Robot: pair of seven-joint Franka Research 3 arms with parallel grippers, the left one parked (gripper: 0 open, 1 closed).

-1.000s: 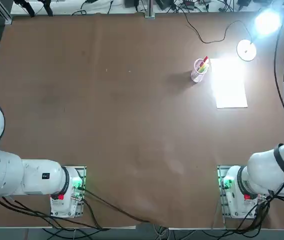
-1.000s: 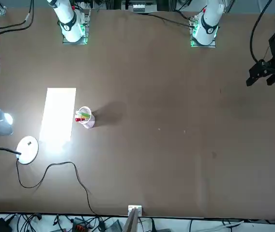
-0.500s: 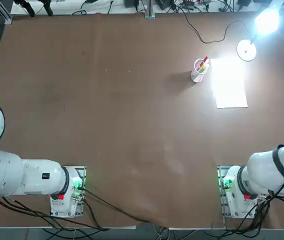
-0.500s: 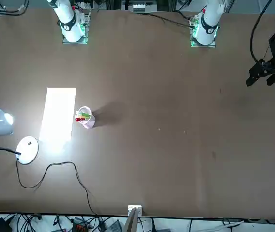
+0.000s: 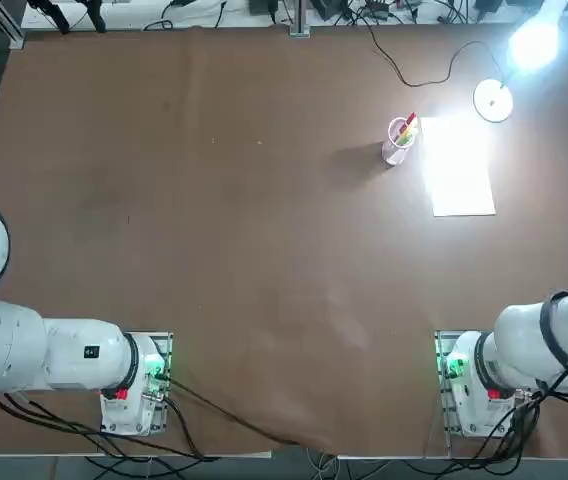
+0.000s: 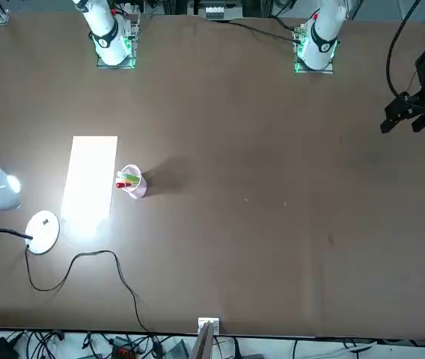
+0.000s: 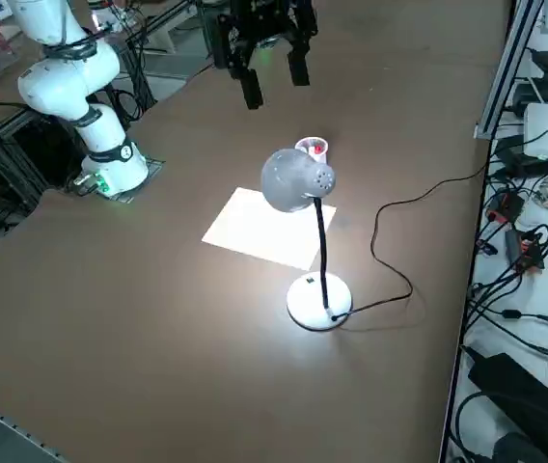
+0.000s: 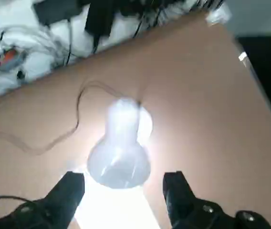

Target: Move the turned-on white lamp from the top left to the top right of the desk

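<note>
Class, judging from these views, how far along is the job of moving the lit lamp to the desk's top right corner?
Done, it seems: the lamp stands lit at the top right of the desk, beside the paper sheet and pen cup. In hand: nothing; the right hand hangs open above the desk, apart from the lamp. Left: probably only parking the arm.

A robotics laboratory is indicated: two white arms are bolted by base plates (image 5: 474, 395) to a large brown desk (image 5: 244, 230), cable bundles (image 7: 515, 289) and electronic boxes are strewn along its edges, and aluminium framing (image 7: 506, 58) is seen alongside.
</note>
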